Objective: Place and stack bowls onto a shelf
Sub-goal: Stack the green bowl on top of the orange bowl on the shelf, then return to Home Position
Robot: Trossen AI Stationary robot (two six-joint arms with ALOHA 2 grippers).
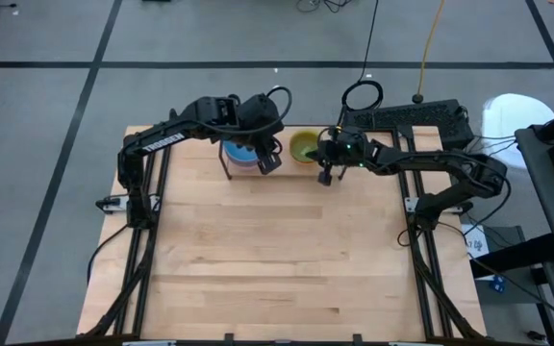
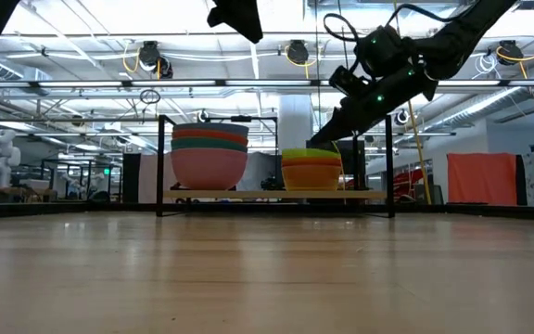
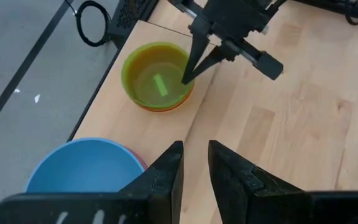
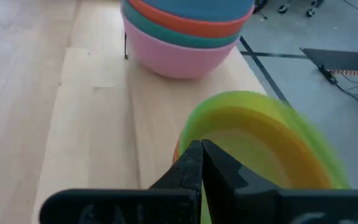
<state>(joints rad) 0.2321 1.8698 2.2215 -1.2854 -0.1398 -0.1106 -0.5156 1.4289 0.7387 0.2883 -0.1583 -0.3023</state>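
On the shelf's plank (image 2: pixel 267 195) stand two stacks of bowls. One stack (image 2: pixel 209 148) is pink at the bottom, then teal and orange-red, with a blue bowl (image 3: pixel 82 165) on top. The other (image 2: pixel 311 169) is orange and yellow, topped by a green bowl (image 3: pixel 156 76). My right gripper (image 4: pixel 201 152) is shut, with its tips slanting down at the green bowl's rim. My left gripper (image 3: pixel 194 163) hangs open and holds nothing, above the plank between the two stacks, nearer the blue bowl. My right gripper's shut fingertips (image 3: pixel 186 76) stand at the green bowl's rim (image 4: pixel 194 127) on the side facing the table's near edge. They slant down from the table's right. I cannot tell whether they touch the rim. The bowl sits nested on the yellow one.
The shelf stands at the table's far edge. A black slotted panel (image 1: pixel 407 120) and a cable loop (image 1: pixel 362 94) lie beyond its right end. The wide wooden tabletop (image 1: pixel 277 259) stretches toward the near edge. A bare stretch of plank (image 4: pixel 98 112) lies beside the stacks.
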